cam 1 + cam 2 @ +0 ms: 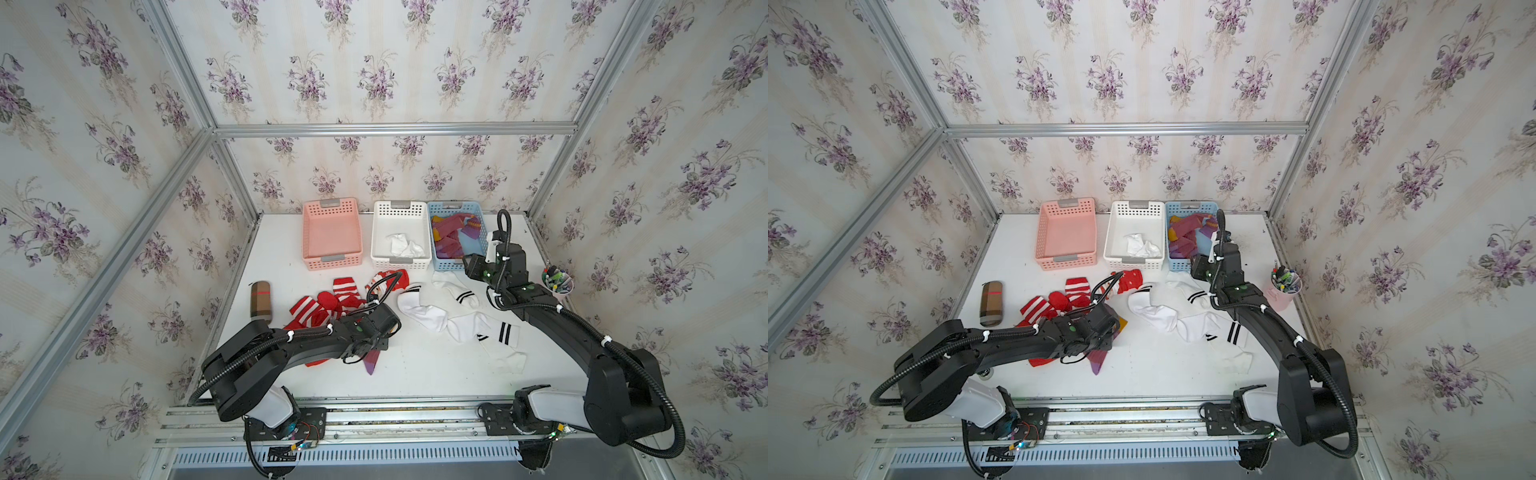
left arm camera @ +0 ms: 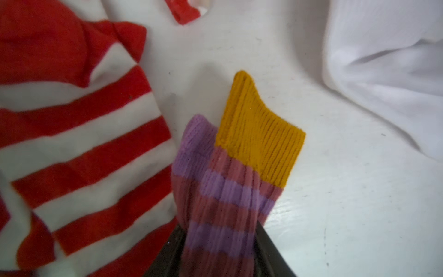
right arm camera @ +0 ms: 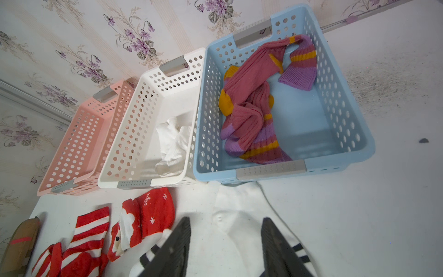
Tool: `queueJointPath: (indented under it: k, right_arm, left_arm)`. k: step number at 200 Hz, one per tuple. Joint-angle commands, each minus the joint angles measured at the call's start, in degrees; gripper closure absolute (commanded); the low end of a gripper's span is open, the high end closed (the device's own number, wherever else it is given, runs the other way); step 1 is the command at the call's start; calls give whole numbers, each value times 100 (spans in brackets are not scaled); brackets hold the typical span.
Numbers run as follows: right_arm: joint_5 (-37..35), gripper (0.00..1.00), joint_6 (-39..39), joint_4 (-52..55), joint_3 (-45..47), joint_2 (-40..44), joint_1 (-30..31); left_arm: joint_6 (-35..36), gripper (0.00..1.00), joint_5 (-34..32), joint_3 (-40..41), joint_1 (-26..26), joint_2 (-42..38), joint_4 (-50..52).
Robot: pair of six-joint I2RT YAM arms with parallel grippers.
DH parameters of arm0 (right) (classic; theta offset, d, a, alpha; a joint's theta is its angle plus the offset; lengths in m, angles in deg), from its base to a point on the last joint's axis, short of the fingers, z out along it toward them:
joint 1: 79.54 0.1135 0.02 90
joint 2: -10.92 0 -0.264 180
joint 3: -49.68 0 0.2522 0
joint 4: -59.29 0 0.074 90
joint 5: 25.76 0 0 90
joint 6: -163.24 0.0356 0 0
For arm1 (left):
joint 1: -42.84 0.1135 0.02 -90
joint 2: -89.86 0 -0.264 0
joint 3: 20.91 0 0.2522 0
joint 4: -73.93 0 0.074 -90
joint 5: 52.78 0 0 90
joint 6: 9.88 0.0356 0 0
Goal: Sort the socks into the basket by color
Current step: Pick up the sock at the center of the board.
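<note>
My left gripper (image 2: 220, 230) is shut on a maroon-purple ribbed sock (image 2: 230, 191) with a mustard cuff, low over the table beside the red striped socks (image 1: 328, 305); its purple end (image 1: 371, 362) pokes out below the wrist. White socks with black bands (image 1: 457, 320) lie spread at centre right. Above one of them (image 3: 230, 215), just before the blue basket (image 3: 359, 134), my right gripper (image 3: 225, 220) stands open and holds nothing. Maroon-purple socks (image 3: 251, 108) lie in the blue basket, a white sock (image 3: 172, 144) in the white basket (image 3: 134, 134). The pink basket (image 3: 79, 144) holds none.
A brown plaid case (image 1: 260, 301) lies at the left of the table. A pink cup of pens (image 1: 557, 282) stands at the right edge beside my right arm. Papered walls close in the back and both sides.
</note>
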Motion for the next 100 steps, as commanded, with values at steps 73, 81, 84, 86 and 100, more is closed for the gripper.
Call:
queueJointPath:
  k: [73,81,84,86,100]
  right_arm:
    - [-221,50,64,-72,88,154,4]
    - [-221,50,52,-73,100,192,4]
    - [-221,50,48,-69,107,208,4]
    - [-221,50,44,-67,108,216,4]
    - [-215,50,-2,-88,133,280,8]
  left_arm:
    - [409,81,166,-865,-71,19,458]
    - [530,82,196,-1070,-68,41,623]
    - [567,82,211,-1145,-72,45,671]
    - [598,82,222,-1202,-73,54,700]
    - [792,83,312,-1500,-65,88,859]
